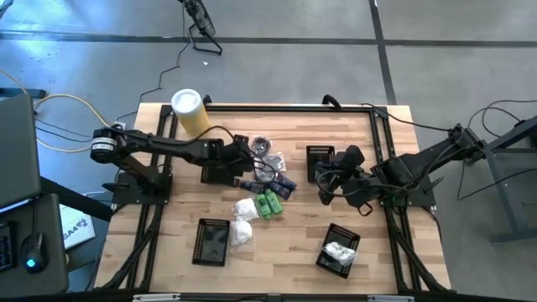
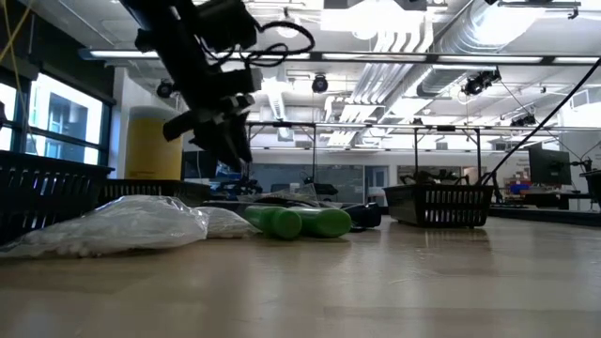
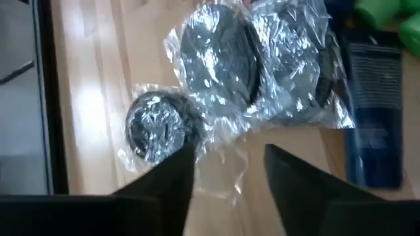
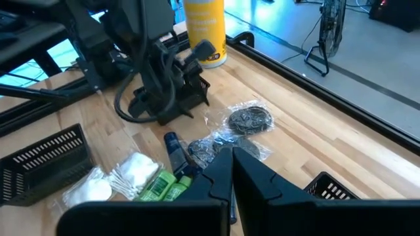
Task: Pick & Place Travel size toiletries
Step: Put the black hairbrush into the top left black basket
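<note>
Left gripper (image 3: 226,172): it is held just above the silvery-clear packets (image 3: 243,72), jaws parted, with the edge of the crinkled wrap between the fingers; nothing is gripped yet. This is judged to be the approach for a pick.
Silvery-clear packets: they are laid at the far side of the pile, mid-table, where the left arm reaches them easily.
Dark blue tube (image 3: 374,105): it is placed just beside the packets; printing is seen on it but it cannot be read.
Green bottles (image 1: 270,204): two are laid side by side in the pile; their labels are not readable.
White packets (image 1: 244,210): they are left loose at the near side of the pile; one more is already put in a mesh basket (image 1: 340,250).
Right gripper (image 1: 325,192): it is kept waiting right of the pile, jaws closed, empty.
Yellow canister (image 4: 205,29): faint lettering is seen, not legible.
</note>
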